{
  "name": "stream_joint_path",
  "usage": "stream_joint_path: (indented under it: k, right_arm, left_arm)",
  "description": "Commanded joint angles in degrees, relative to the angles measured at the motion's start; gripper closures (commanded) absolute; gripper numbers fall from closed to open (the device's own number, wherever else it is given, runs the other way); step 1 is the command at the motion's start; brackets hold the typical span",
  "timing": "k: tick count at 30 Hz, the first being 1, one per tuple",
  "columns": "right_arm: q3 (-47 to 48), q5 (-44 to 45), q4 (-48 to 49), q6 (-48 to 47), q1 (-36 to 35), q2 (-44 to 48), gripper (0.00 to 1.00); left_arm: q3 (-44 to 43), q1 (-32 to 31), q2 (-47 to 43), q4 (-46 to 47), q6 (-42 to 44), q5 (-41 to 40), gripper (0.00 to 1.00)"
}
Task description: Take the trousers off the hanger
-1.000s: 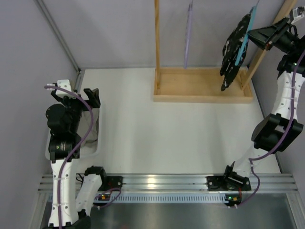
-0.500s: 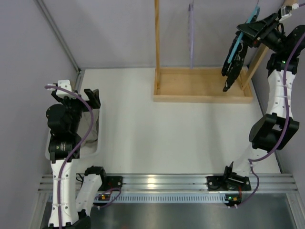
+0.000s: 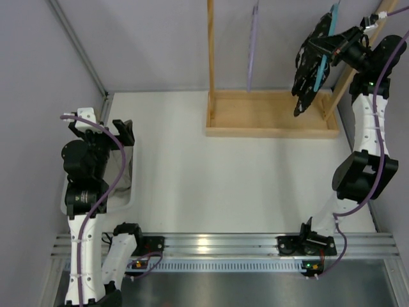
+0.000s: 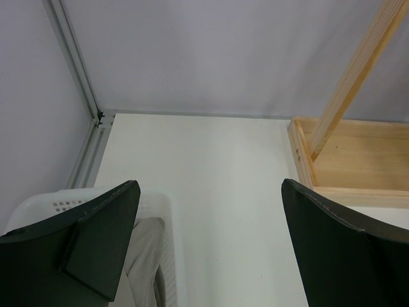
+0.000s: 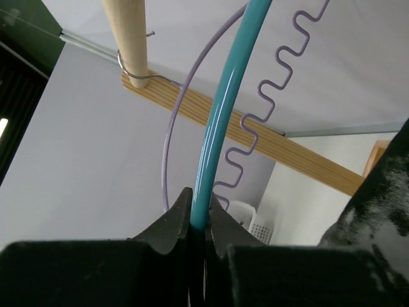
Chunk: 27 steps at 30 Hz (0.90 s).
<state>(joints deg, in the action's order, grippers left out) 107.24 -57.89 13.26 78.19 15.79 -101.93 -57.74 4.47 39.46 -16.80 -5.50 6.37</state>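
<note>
End effector on right [image 5: 198, 206], raised high, clamps hanger [image 5: 223, 109].

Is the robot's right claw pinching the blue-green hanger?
Yes, in the right wrist view the right gripper is closed tight on the thin bar of the teal hanger.

- Your left gripper [image 4: 209, 188] has its jaws spread wide, both fingers pointing forward and level.
- Your left arm [image 3: 83, 192] is folded back close over its base.
- Your right arm [image 3: 367, 128] is stretched high and far forward.
- Your right gripper [image 5: 197, 208] is pinched tight on the teal hanger [image 5: 223, 115], whose rod rises just above the fingertips.
</note>
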Motion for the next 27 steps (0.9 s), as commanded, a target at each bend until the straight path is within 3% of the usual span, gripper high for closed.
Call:
stream_joint_path:
  k: [1, 7, 19, 27]
  right_arm:
    - [2.09, 0.23, 11.7, 0.81, -0.5, 2.44, 1.0]
    - [5.52, 0.32, 23.81, 7.67, -0.5, 3.05, 1.0]
    - [13.34, 2.96, 28.67, 11.45, -0.59, 5.42, 1.0]
    - [0.71, 1.29, 30.94, 13.56, -0.67, 11.92, 1.0]
  left_arm:
    - [-0.27, 0.28, -0.88, 1.06, 0.93, 0.04, 0.02]
    - [-0.8, 0.28, -0.26, 1.06, 0.84, 0.83, 0.02]
    - [-2.29, 0.28, 0.97, 1.15, 1.37, 1.63, 0.02]
    - [-1.6, 0.28, 1.23, 4.22, 4.09, 5.13, 0.01]
